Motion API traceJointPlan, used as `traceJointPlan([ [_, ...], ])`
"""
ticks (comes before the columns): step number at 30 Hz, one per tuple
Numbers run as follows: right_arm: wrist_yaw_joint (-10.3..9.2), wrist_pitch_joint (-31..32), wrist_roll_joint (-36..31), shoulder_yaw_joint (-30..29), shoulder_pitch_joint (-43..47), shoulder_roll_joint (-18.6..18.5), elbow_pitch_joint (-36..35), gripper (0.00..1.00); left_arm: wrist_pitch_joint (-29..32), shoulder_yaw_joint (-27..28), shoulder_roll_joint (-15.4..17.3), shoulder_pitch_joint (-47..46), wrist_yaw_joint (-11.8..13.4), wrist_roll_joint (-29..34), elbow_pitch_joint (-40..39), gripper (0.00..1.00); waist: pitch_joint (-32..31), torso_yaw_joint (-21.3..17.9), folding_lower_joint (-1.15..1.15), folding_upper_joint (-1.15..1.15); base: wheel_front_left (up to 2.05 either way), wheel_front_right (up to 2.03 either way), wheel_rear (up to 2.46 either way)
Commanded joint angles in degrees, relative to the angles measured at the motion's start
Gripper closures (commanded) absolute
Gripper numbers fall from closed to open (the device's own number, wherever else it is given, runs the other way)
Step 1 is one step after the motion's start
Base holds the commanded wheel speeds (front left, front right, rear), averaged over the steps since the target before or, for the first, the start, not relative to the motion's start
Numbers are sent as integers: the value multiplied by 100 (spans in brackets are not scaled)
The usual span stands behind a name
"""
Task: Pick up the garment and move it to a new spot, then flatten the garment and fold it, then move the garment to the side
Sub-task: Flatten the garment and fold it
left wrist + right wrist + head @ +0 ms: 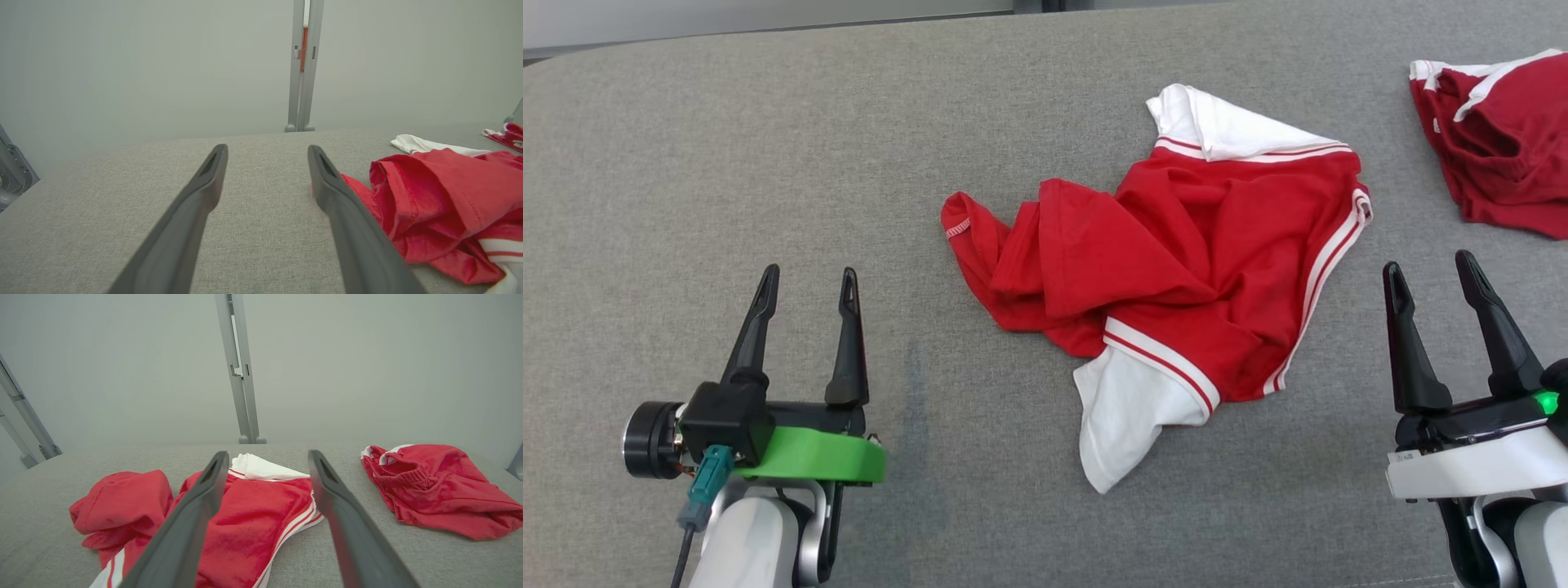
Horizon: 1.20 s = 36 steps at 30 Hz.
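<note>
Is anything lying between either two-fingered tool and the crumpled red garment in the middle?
Nothing visible does. Only bare grey surface separates the open left tool and the open right tool from the crumpled garment. A second red garment lies far right, apart from it and off both paths.

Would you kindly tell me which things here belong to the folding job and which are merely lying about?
Job:
- red-and-white garment, crumpled mid-table
- table it lies on

Lying about:
- second red garment, far right, apart from the first
- metal post behind the table
</note>
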Motion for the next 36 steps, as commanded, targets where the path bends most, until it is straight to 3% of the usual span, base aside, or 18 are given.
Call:
traceJointPlan([
  [1, 0, 39, -40, -15, 76, 23, -62, 0, 0, 4, 33, 86, 36, 8, -17, 0, -7, -30, 0, 0, 0, 0, 0],
  [7, 0, 253, -108, 240, 69, -103, -121, 0, 0, -52, 39, -43, 13, 36, -46, 0, 83, -3, 0, 0, 0, 0, 0],
  [15, 0, 819, 44, 1925, -206, -500, 364, 0, 0, -150, -5, -312, -18, 71, -69, 0, 385, 143, 0, 0, 0, 0, 0],
  [21, 0, 1015, -121, 2443, -655, -550, 1090, 0, 0, -202, -69, -456, -31, 95, -75, 0, 600, 242, 0, 0, 0, 0, 0],
  [22, 0, 1043, -131, 2461, -707, -539, 1207, 4, 0, -203, -78, -464, -33, 91, -74, 0, 617, 252, 0, 0, 0, 0, 0],
  [23, 0, 1103, -139, 2458, -753, -531, 1353, 62, 0, -207, -86, -480, -37, 93, -72, 0, 631, 263, 0, 0, 0, 0, 0],
  [24, 0, 1113, -141, 2445, -780, -528, 1442, 85, 0, -209, -93, -491, -42, 95, -70, 0, 641, 271, 0, 0, 0, 0, 0],
  [25, 0, 1145, -92, 2456, -801, -517, 1524, 100, 0, -212, -104, -502, -50, 98, -65, 0, 651, 281, 0, 0, 0, 0, 0],
  [36, 0, 530, 26, 1410, -604, -906, 965, 100, 0, -85, -107, -435, -31, 132, -82, 0, 603, 154, 0, 0, 0, 0, 0],
])
